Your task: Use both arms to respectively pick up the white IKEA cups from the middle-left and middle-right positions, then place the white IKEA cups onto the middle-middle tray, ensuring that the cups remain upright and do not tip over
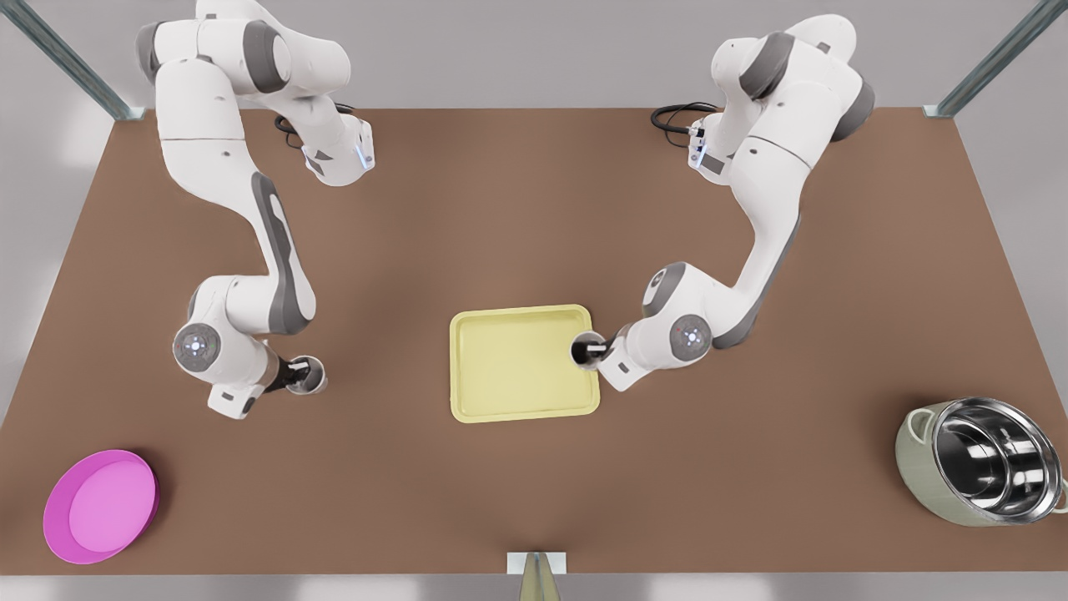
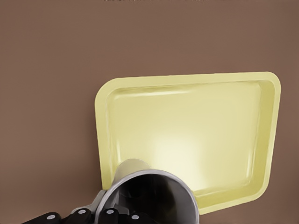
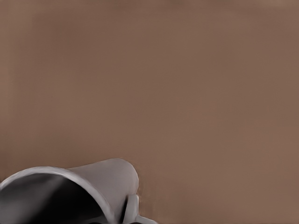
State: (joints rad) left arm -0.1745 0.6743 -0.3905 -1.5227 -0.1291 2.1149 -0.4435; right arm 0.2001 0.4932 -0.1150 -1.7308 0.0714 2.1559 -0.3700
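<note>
The left gripper [image 1: 594, 351], jaws clamped on a cup [image 1: 586, 346], hovers at the tray's [image 1: 517, 409] left edge; lowering is next. The right gripper [image 1: 294, 376], clamped on its cup [image 1: 309, 375], must carry it over from well right.

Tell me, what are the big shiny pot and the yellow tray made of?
The pot looks like polished steel inside, since it mirrors light and dark like a mirror; its outer wall seems a dull greenish-grey coat. The tray looks like smooth plastic, one even pale yellow with a soft sheen, though painted metal is possible.

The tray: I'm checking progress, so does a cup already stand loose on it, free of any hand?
No: the tray carries no freed cup; one cup sits at its edge held by the left hand.
</note>
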